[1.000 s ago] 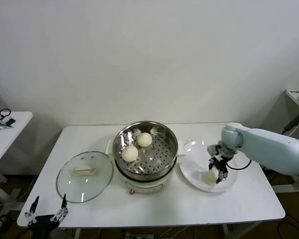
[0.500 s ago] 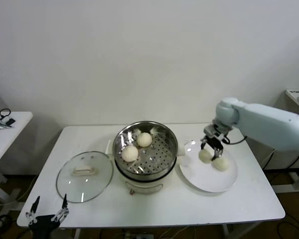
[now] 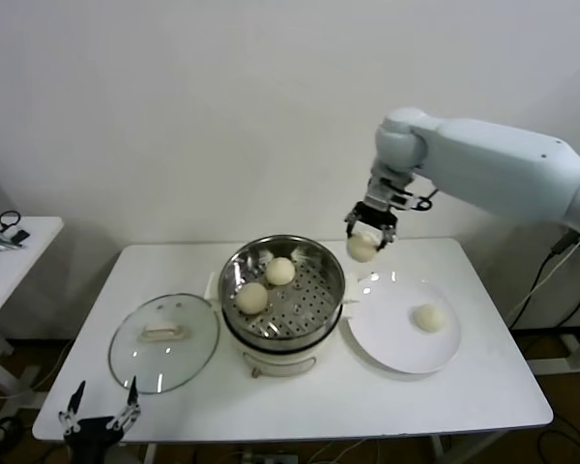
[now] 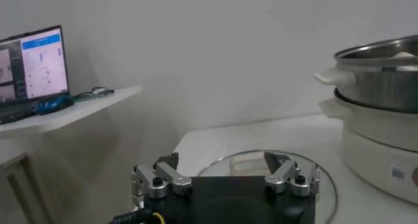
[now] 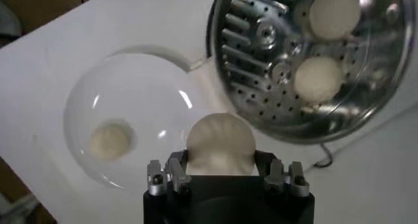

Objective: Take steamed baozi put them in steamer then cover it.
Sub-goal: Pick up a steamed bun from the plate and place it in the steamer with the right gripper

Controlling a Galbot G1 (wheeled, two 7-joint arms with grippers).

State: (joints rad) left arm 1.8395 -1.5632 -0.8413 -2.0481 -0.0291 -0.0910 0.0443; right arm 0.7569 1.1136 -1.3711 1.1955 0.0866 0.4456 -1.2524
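Head view: right gripper (image 3: 364,232) is raised above the table (image 3: 483,387), between steamer and plate, fingers clamped on a bun
Held baozi (image 3: 362,247): smooth, domed, cream-white, round; in the right wrist view it fills the gap between the fingers
Steamer (image 3: 282,292): shiny steel pot below and to the gripper's left, two baozi (image 3: 252,298) on its perforated tray, the rest of the tray bare
Plate (image 3: 387,338): white, below the gripper, touching the steamer's base; one baozi (image 3: 427,317) lies on it
Cover (image 3: 164,342): clear glass lid flat on the table, beyond the steamer from the right gripper
Left gripper (image 3: 100,418): low at the table's near edge beside the cover, fingers apart
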